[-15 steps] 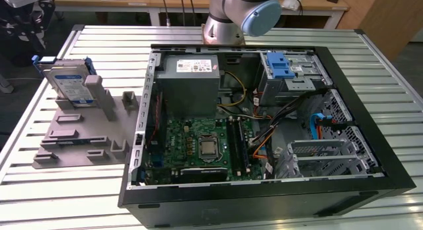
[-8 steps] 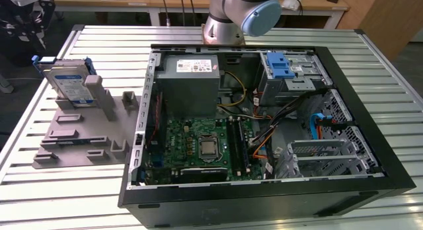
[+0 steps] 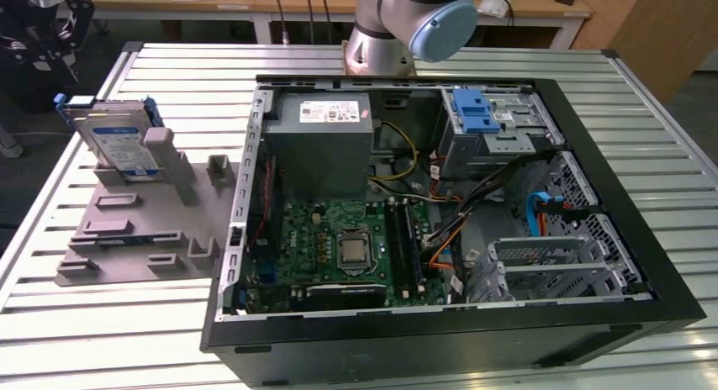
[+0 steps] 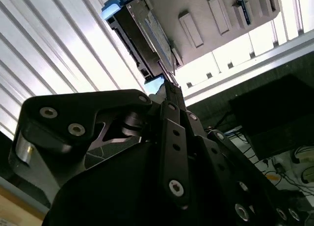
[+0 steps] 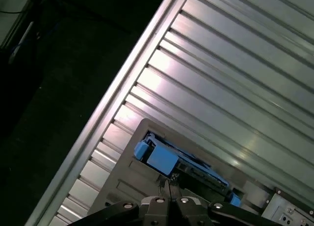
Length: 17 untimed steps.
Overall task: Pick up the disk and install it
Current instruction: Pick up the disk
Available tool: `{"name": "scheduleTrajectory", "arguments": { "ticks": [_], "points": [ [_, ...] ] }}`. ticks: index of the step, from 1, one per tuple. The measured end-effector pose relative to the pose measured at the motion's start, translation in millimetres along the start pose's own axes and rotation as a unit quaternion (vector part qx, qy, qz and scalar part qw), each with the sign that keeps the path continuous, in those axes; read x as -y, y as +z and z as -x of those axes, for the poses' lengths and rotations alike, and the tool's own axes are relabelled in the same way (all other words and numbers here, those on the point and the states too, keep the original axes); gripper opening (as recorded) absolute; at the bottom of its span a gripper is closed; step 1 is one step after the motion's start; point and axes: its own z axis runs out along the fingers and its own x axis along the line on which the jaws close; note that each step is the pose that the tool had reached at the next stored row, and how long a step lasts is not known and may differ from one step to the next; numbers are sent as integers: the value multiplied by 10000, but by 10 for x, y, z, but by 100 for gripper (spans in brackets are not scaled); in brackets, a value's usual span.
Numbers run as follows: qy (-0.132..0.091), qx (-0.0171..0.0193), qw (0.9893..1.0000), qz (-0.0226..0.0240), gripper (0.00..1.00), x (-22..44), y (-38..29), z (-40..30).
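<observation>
The disk point(image 3: 118, 142), a silver drive with a blue-and-white label and a blue bracket, stands on edge in a grey holder point(image 3: 134, 239) on the exterior view's left. In both wrist views my gripper point(image 5: 166, 182) point(image 4: 166, 81) points at the disk point(image 5: 182, 163) point(image 4: 142, 35) from some distance away. Its two thin fingertips are pressed together with nothing between them. The holder point(image 5: 122, 184) point(image 4: 211, 15) lies under the disk.
An open computer case point(image 3: 628, 205) lies on the slatted metal table point(image 3: 168, 71), with a grey power supply point(image 3: 325, 146), a motherboard point(image 3: 348, 247) and a drive cage with a blue latch point(image 3: 480, 113). The arm's base point(image 3: 388, 28) stands behind the case. The table's edge point(image 5: 105, 113) runs close to the holder.
</observation>
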Motion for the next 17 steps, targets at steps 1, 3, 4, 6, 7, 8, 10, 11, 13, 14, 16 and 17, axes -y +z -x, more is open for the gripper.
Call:
{"name": "scheduleTrajectory", "arguments": {
  "ticks": [1,3,4,6,7,8,10,11,13,14,16,17],
  "points": [
    [-59,-1,10000,-1,11,0,0,0],
    [-179,-1,9998,-2,11,0,1,0],
    [-239,-3,9997,-3,11,0,1,0],
    [-370,-7,9993,-3,11,0,1,0],
    [-442,-8,9990,-3,11,0,1,0],
    [-518,-10,9987,-3,11,0,2,0],
    [-684,-16,9977,-3,11,0,2,0],
    [-762,-19,9971,-3,11,0,2,0],
    [-915,-24,9958,-3,11,0,2,0],
    [-988,-27,9951,-3,11,0,2,0],
    [-1133,-31,9936,-3,11,0,3,0],
    [-1211,-34,9926,-3,11,0,3,0]
  ]
}}
